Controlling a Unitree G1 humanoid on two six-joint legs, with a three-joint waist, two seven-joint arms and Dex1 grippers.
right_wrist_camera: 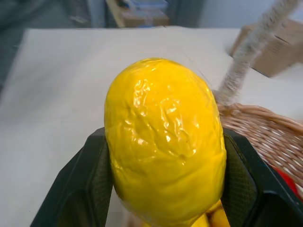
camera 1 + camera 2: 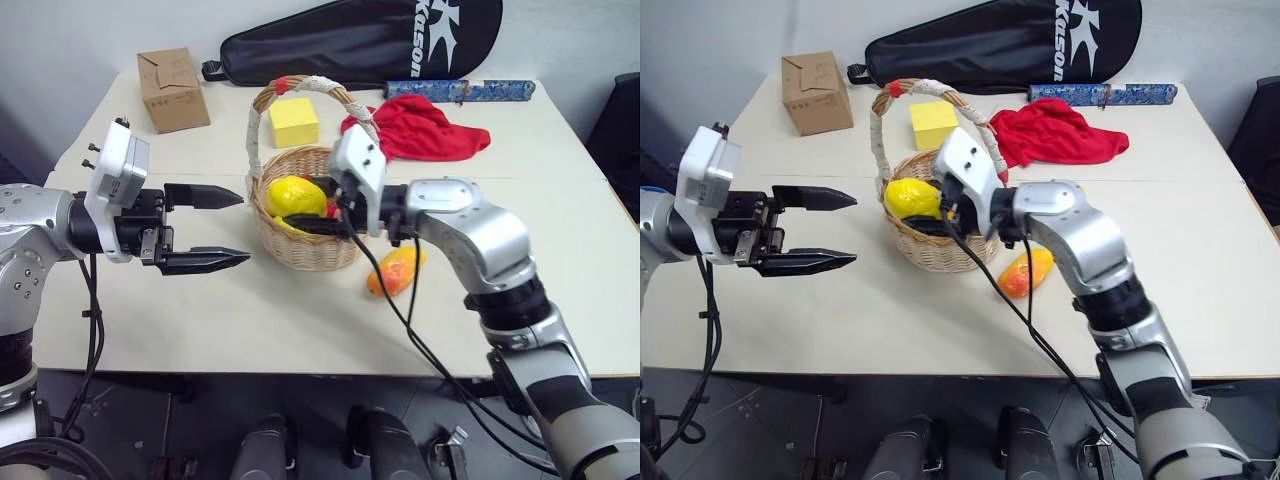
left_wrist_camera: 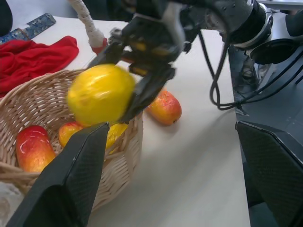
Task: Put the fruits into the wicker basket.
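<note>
My right gripper is shut on the bumpy yellow lemon, which hangs just over the rim of the wicker basket. In the right wrist view the lemon sits squeezed between both pads. Two orange-red mangoes lie inside the basket, along with a bit of yellow fruit too hidden to name. Another mango rests on the table just right of the basket, under my right forearm. My left gripper stands open and empty, level, a short way left of the basket.
Behind the basket sit a yellow foam cube and a red cloth. A brown cardboard box stands at the back left. A black racket bag and a blue roll line the table's far edge.
</note>
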